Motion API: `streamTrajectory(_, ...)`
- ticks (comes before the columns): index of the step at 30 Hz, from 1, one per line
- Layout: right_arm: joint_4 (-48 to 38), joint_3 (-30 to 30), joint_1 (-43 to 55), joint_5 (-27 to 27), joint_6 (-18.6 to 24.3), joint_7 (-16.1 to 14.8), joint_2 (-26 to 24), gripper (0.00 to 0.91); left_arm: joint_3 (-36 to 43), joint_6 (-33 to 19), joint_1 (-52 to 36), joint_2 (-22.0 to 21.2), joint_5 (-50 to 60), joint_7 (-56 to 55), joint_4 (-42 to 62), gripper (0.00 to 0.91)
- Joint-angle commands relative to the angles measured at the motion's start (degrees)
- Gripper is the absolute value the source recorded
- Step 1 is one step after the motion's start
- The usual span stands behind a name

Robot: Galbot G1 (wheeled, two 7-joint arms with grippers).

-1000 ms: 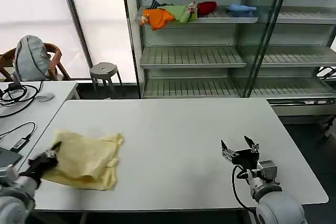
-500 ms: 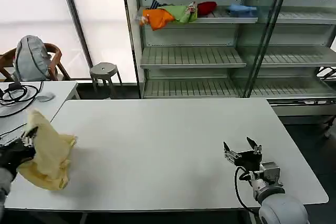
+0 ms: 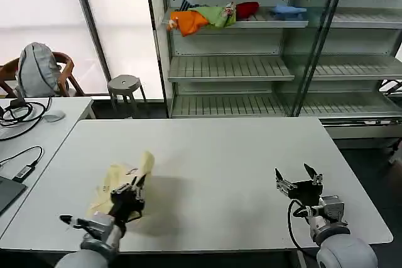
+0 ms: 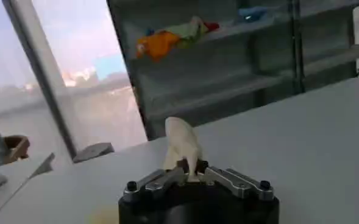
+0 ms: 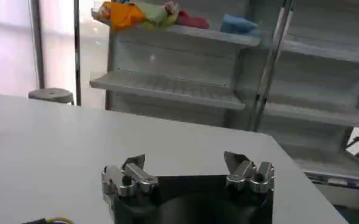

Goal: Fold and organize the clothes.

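Head view shows the left gripper (image 3: pixel 129 194) low over the near left part of the white table (image 3: pixel 220 155), its fingers pinched on the pale yellow T-shirt (image 3: pixel 119 183), which hangs bunched around and behind it, with one corner sticking up toward the table's middle. The cloth's lower folds seem to touch the tabletop, though the arm hides part of them. In the left wrist view the same gripper (image 4: pixel 191 168) has its two metal fingers drawn together on a narrow peak of the shirt (image 4: pixel 182 143) that stands up between them (the rest of the garment lies below the camera's sight). The right gripper (image 3: pixel 300 179) sits at the near right part of the table, well apart from the shirt, with its fingers spread and nothing between them; the right wrist view shows it (image 5: pixel 188 173) the same way, jaws wide over bare tabletop. Behind the table stands a metal shelf unit (image 3: pixel 251 67) with a heap of coloured clothes (image 3: pixel 210 16) on its top shelf, and a stool (image 3: pixel 124 85) stands by the window.
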Motion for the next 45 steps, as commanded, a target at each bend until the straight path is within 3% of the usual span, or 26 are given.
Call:
streamTrajectory(1,0.6,0.2,0.4,-1.4,0.0,-0.7,0.1,0.907,16.5,2.5,-11.1,-6.4,-4.3,-6.8,2.4,0.02)
streamTrajectory(14,-1.4,-1.9,5.1,-3.2,1.4,-0.9,0.1,0.907,19.0,2.5,-15.8,-11.8,-21.6,-23.3,6.7,0.02)
streamTrajectory(23,-3.1,-1.4,8.1,-2.3,5.2,-1.3,-0.3,0.907,21.8,0.3,-18.6,-15.5,-26.6,-25.3,10.1,0.02)
streamTrajectory(27,-3.9,-1.5,9.0,-3.4,4.7,-1.0,-0.2,0.907,22.9,-0.2,-19.6,-17.1,-28.3,-24.7,11.7,0.02)
streamTrajectory(29,-4.3,-1.7,9.2,-3.8,4.6,-1.1,-0.2,0.907,23.0,-0.4,-19.9,-17.5,-29.4,-23.0,11.8,0.907)
streamTrajectory(39,-5.6,-2.5,10.8,-4.3,4.9,-1.5,0.2,0.907,21.8,-5.1,-21.7,-20.7,-30.8,-17.0,11.7,0.907)
streamTrajectory(43,-6.3,-3.3,11.6,-4.9,5.3,-1.7,0.5,0.907,18.0,-5.3,-21.6,-17.3,-29.5,-13.7,8.2,0.907)
streamTrajectory(45,-6.6,-4.0,12.0,-4.9,5.4,-1.7,0.7,0.907,12.5,-6.9,-20.8,-13.7,-22.1,-6.4,6.6,0.907)
